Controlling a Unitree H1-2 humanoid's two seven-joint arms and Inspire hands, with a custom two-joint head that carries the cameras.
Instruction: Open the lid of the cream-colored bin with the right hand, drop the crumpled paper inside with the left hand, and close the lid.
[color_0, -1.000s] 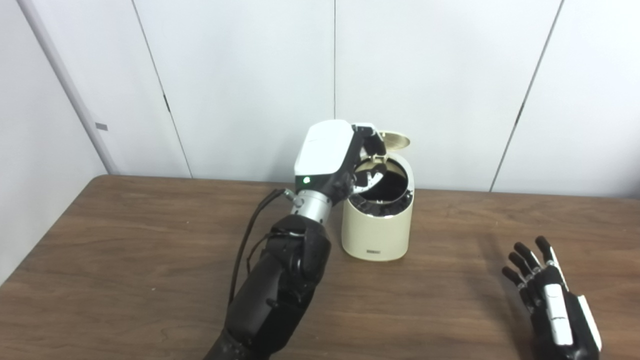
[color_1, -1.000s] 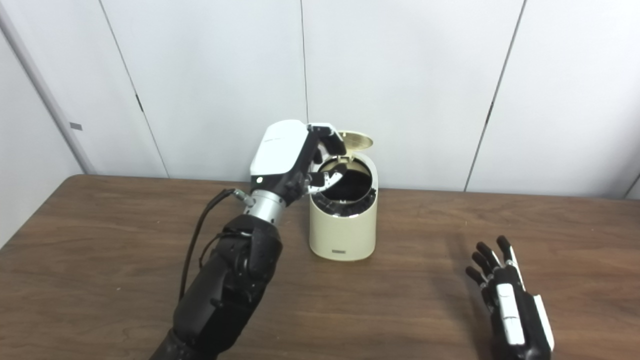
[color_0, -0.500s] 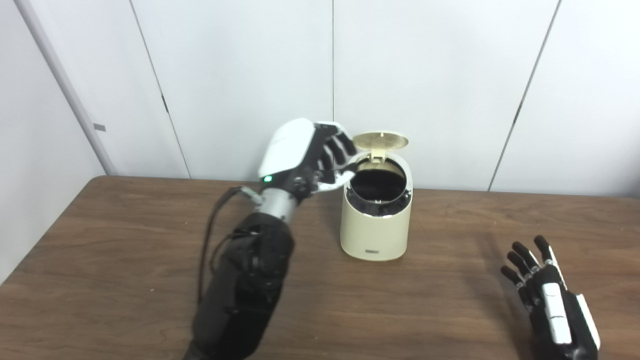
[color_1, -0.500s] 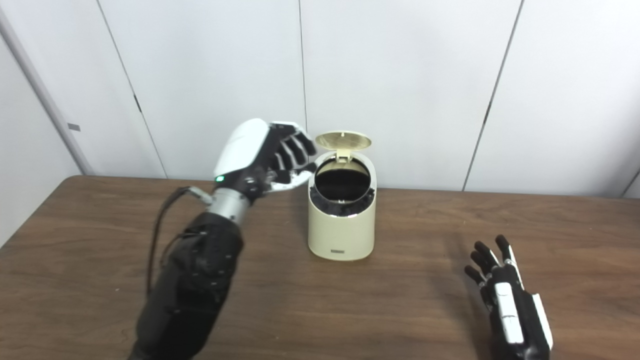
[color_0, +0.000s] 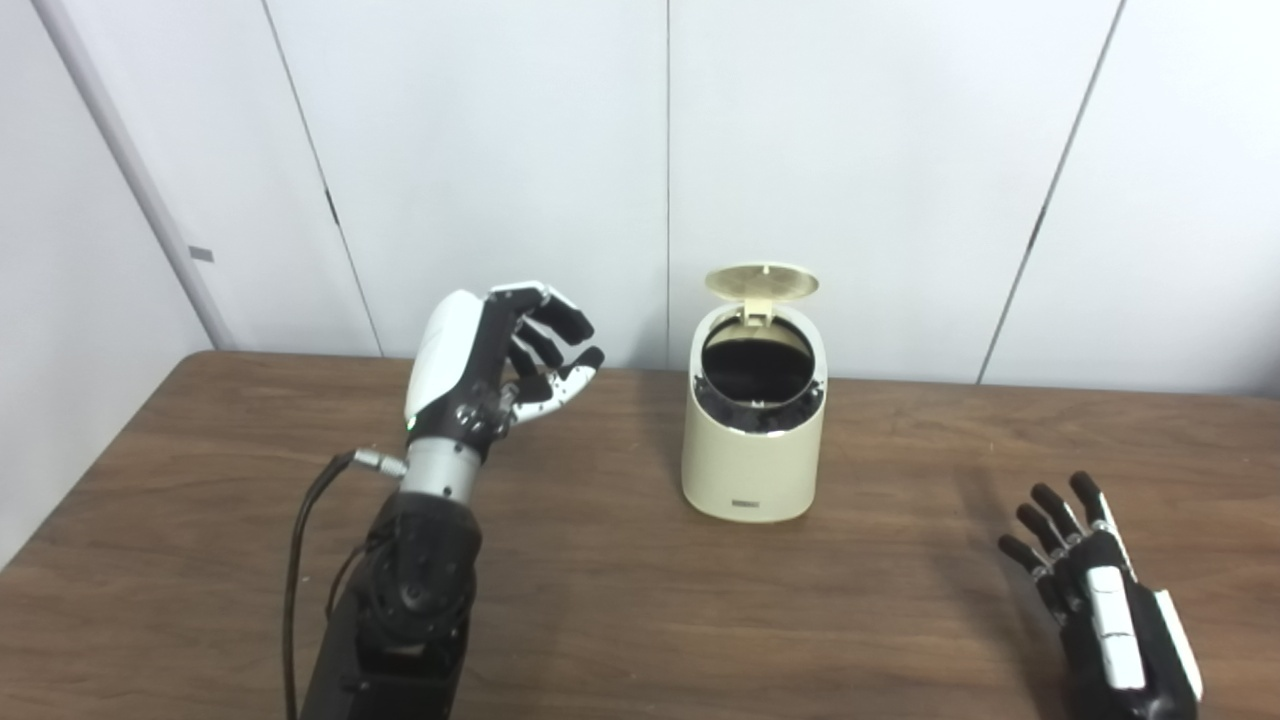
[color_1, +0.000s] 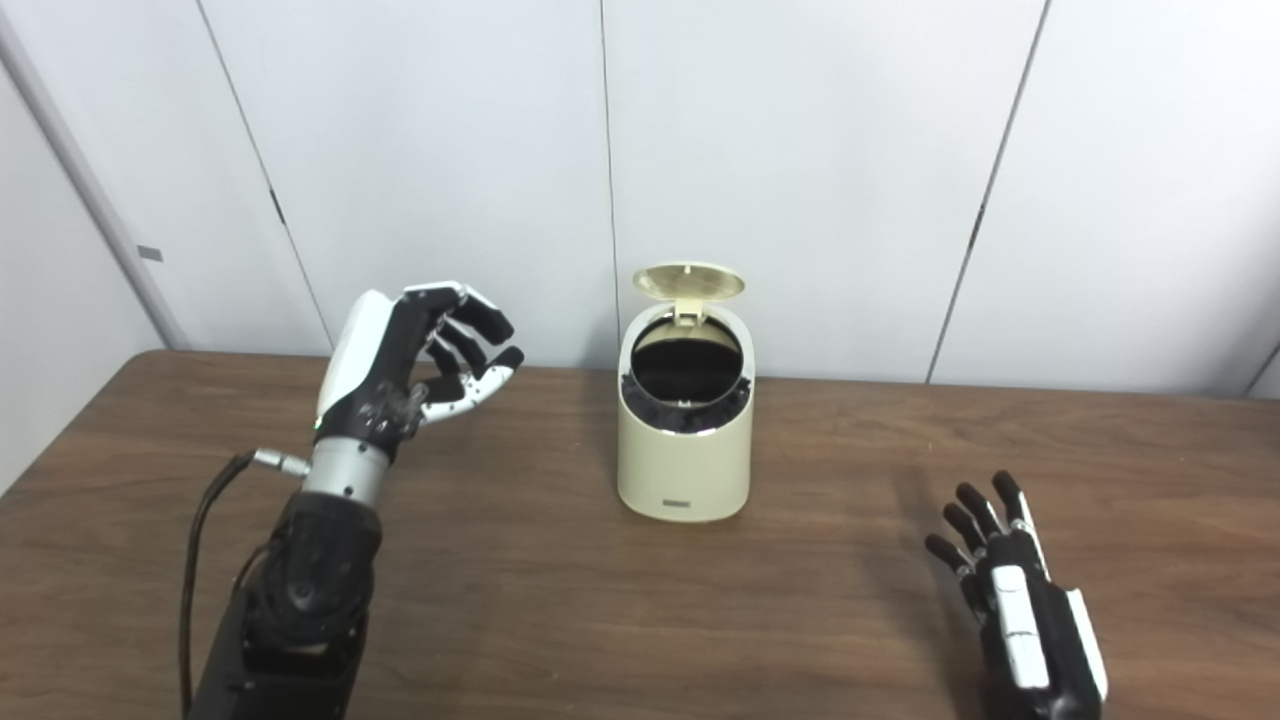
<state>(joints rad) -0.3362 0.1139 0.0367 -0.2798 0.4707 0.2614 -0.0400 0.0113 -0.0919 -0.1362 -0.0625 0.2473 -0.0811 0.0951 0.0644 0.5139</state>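
The cream-colored bin (color_0: 754, 460) stands upright on the wooden table (color_0: 620, 600) near its back edge. Its round lid (color_0: 761, 283) is tipped up at the rear, and the dark inside shows. No crumpled paper is visible anywhere; the bin's interior is too dark to see into. My left hand (color_0: 490, 365) is raised above the table, well left of the bin, fingers apart and holding nothing. My right hand (color_0: 1100, 590) rests low at the table's front right, fingers spread, empty.
White wall panels (color_0: 850, 150) stand close behind the bin. A black cable (color_0: 300, 530) hangs along my left forearm. The table's left edge runs diagonally at the picture's far left.
My left hand has drawn back from over the bin's opening, moving left and down, with its fingers open. The bin's lid stays up. The right hand has not moved.
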